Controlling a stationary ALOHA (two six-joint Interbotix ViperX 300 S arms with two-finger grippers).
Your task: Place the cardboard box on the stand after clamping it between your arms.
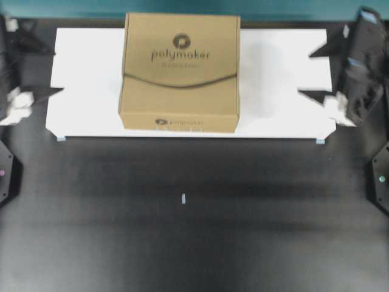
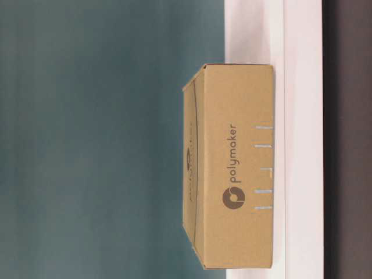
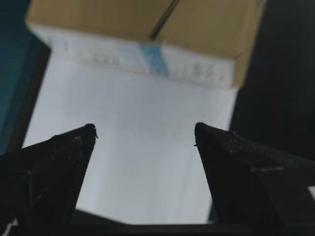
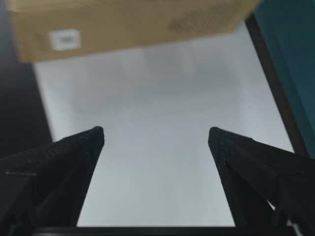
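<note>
The brown cardboard box [image 1: 179,70] printed "polymaker" rests flat on the middle of the white stand [image 1: 91,103], and nothing touches it. My left gripper [image 1: 58,71] hangs open over the stand's left end, well apart from the box. At the stand's right end my right gripper [image 1: 305,74] is open too and equally clear of the box. The left wrist view shows the box [image 3: 147,24] ahead beyond bare stand [image 3: 133,147], between open fingers [image 3: 145,130]. In the right wrist view the box [image 4: 123,22] lies past the stand [image 4: 157,123] and open gripper [image 4: 156,132]. The table-level view shows the box [image 2: 235,174] on the stand [image 2: 302,116].
The stand sits at the back of a black table [image 1: 182,243], against a teal wall [image 1: 73,9]. A small white mark [image 1: 183,199] lies on the table in front. Arm bases stand at the left edge [image 1: 5,170] and right edge [image 1: 382,179].
</note>
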